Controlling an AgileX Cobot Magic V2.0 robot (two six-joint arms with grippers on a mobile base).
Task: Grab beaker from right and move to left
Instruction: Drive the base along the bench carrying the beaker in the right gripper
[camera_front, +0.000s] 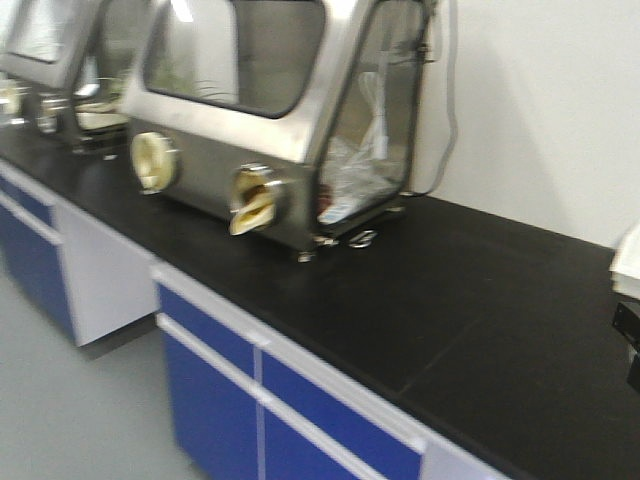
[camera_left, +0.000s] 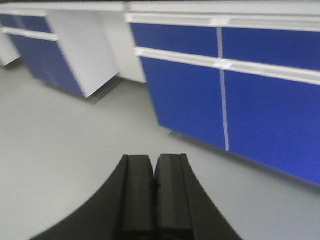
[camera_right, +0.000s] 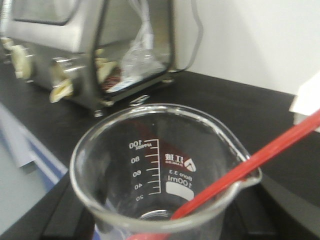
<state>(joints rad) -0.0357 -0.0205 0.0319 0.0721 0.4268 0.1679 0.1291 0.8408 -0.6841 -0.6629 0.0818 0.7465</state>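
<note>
The beaker (camera_right: 165, 165), small clear glass with 100 ml markings, fills the right wrist view. A thin red rod (camera_right: 260, 159) leans out over its spout to the right. My right gripper (camera_right: 167, 222) is shut on the beaker; dark fingers (camera_right: 282, 210) show on both sides of the glass. The beaker is held above the black counter (camera_right: 220, 107). My left gripper (camera_left: 154, 172) is shut and empty, pointing at the grey floor (camera_left: 75, 135) before the blue cabinets (camera_left: 270, 120). The beaker does not show in the front view.
A steel glove box (camera_front: 270, 110) with a clear side window stands on the black counter (camera_front: 470, 300) at the left; it also shows in the right wrist view (camera_right: 90, 45). A white object (camera_front: 628, 262) lies at the counter's right edge. A white wall is behind.
</note>
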